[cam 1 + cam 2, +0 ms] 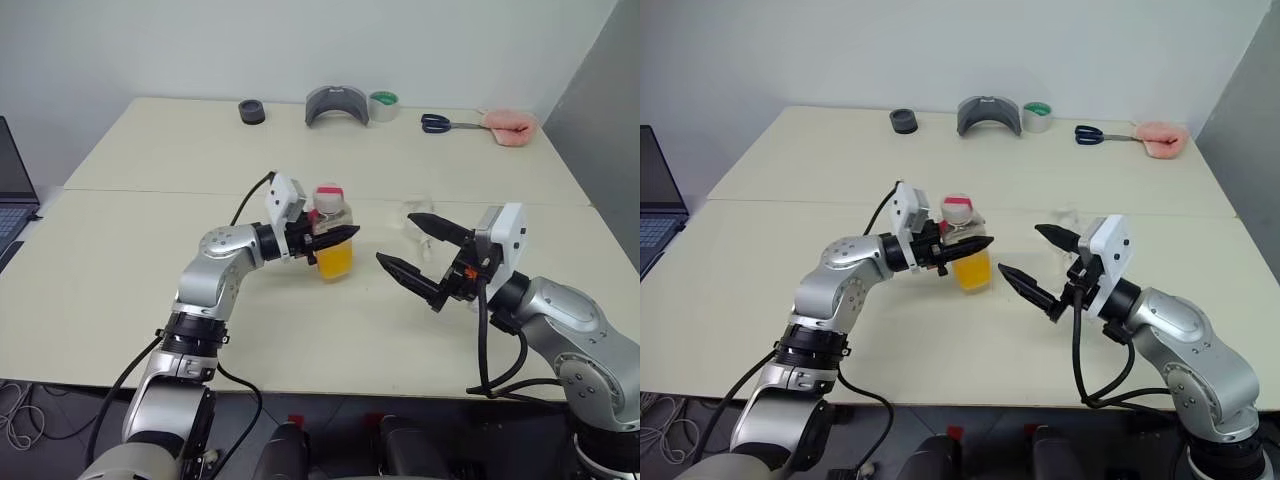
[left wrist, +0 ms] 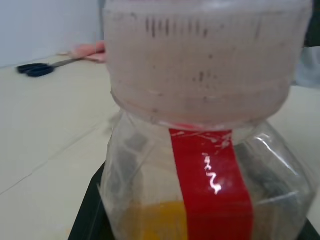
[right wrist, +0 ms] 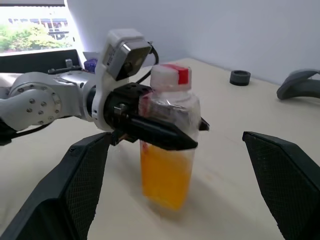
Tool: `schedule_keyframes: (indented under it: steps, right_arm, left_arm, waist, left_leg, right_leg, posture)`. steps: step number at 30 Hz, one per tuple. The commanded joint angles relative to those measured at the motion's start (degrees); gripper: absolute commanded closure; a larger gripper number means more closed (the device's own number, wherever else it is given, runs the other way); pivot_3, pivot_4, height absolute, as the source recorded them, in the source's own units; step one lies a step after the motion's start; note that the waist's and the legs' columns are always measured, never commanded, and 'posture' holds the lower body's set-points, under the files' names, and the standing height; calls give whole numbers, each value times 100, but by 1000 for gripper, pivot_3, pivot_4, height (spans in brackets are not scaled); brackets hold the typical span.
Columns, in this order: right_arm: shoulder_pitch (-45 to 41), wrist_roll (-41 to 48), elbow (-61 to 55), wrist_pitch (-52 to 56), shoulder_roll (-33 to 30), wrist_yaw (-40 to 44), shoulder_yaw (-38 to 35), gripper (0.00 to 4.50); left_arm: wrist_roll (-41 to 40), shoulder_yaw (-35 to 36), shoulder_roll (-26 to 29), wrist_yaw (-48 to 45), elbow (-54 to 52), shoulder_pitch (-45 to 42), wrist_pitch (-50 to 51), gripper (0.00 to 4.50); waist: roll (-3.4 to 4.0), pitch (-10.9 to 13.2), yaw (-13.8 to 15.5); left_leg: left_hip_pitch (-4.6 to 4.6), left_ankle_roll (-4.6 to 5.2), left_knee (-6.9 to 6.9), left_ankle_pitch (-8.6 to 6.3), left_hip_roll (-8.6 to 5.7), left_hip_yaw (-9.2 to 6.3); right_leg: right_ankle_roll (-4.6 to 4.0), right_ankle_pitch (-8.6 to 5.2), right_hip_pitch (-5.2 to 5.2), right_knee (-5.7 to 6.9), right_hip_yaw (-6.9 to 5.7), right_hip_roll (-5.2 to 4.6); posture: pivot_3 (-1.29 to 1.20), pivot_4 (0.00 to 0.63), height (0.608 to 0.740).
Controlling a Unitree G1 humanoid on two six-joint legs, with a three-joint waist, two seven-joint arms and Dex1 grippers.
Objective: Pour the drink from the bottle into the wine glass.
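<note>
Your clear, squarish plastic bottle (image 1: 333, 232) stands upright, cap up, orange drink (image 1: 336, 262) filling its lower half, clamped in the left gripper (image 1: 335, 238), facing the right gripper (image 1: 415, 248), whose textured black fingers gape wide.

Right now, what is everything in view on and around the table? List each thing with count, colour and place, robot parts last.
bottle: one, clear with red label and pale cap, mid-table, upright, clamped by the left gripper
drink: orange-yellow, fills the bottle's lower part
wine glass: one, clear, behind the right gripper, partly hidden
table: one, cream
black ring: one, far edge, left
grey curved piece: one, far edge, centre
tape roll: one, green and white, beside the grey piece
scissors: one pair, dark blue handles, far edge, right
pink cloth: one, at the scissors' tips
laptop: one, dark, left of the table
left gripper: black jaws shut on the bottle
right gripper: black jaws wide open, empty, facing the bottle
</note>
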Motion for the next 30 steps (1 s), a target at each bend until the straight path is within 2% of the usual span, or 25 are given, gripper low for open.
schedule_keyframes:
  steps: [1,8,18,24,30]
  right_arm:
    - [-144,180,-284,59,-40,-151,-158,0]
    - [-330,724,-436,381,-89,-408,-379,0]
    - [-527,955,-549,670,-327,-784,-451,0]
    - [-827,1171,-493,929,-343,-1025,-288,0]
    - [-887,978,-453,866,-355,-1015,-93,0]
  left_arm:
    - [-49,-30,-38,-210,-133,-192,-150,2725]
    - [-78,-38,-182,-310,-144,-253,-164,2725]
    - [-12,-194,-163,-718,-42,-327,-254,2725]
    - [57,-306,-251,-897,215,-448,-435,2725]
    - [180,-295,-372,-929,534,-547,-679,2725]
  waist:
    - [0,0,-6]
    - [0,0,-8]
    - [0,0,-5]
    - [0,0,-4]
    - [0,0,-5]
  left_leg:
    - [0,0,0,0,0,0]
    - [0,2,0,-1,1,-2]
    - [0,2,0,-1,1,-1]
    - [-1,3,0,-1,1,-2]
    - [-3,3,-1,-2,0,-2]
  right_leg:
    - [0,0,0,0,0,0]
    - [0,0,0,1,0,0]
    - [0,0,0,0,0,0]
    - [0,0,0,0,-1,1]
    - [0,0,-3,-1,-1,1]
  posture:
    - [0,150,740]
    - [0,150,740]
    - [0,150,740]
    - [0,150,740]
    - [0,150,740]
